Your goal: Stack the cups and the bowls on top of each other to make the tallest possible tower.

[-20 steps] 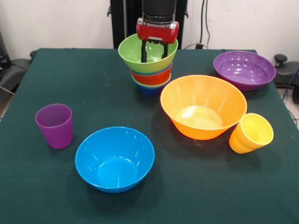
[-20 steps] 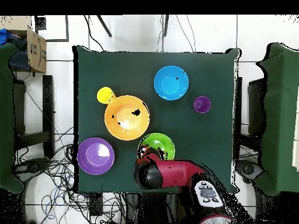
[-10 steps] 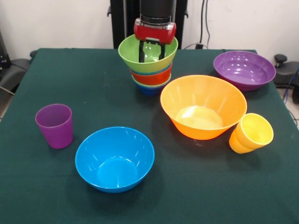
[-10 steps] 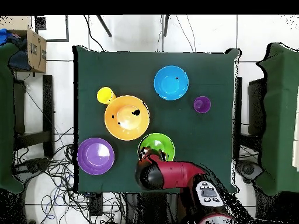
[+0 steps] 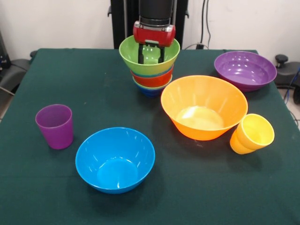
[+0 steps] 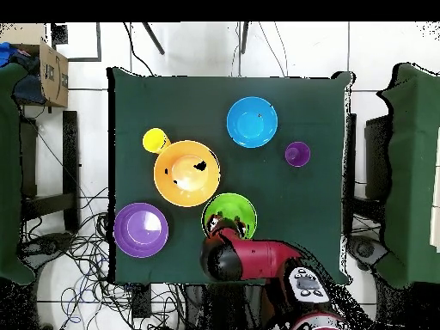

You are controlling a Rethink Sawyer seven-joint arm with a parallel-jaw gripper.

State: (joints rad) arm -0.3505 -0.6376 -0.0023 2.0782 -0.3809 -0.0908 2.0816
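Note:
The tower [image 5: 151, 75] stands at the far middle of the table: a wide green bowl [image 5: 127, 55] [image 6: 232, 209] on top, a red-orange bowl [image 5: 151, 78] and blue bowls beneath. My gripper [image 5: 150, 55] [image 6: 225, 230] reaches down into the green bowl, open, with its fingers apart and nothing held between them. Loose on the cloth are a large orange bowl [image 5: 204, 107] [image 6: 186, 172], a large blue bowl [image 5: 115, 159] [image 6: 252, 121], a wide purple bowl [image 5: 245, 70] [image 6: 141, 229], a purple cup [image 5: 55, 126] [image 6: 296, 154] and a yellow cup [image 5: 252, 134] [image 6: 155, 139] leaning on its side.
A dark green cloth covers the table [image 5: 75, 79]. The orange bowl sits close beside the tower. Cables and a cardboard box [image 6: 51, 73] lie on the floor around the table.
My gripper has drifted slightly left in the front view while staying inside the green bowl. The green bowl has shifted a touch. Everything else is where it was.

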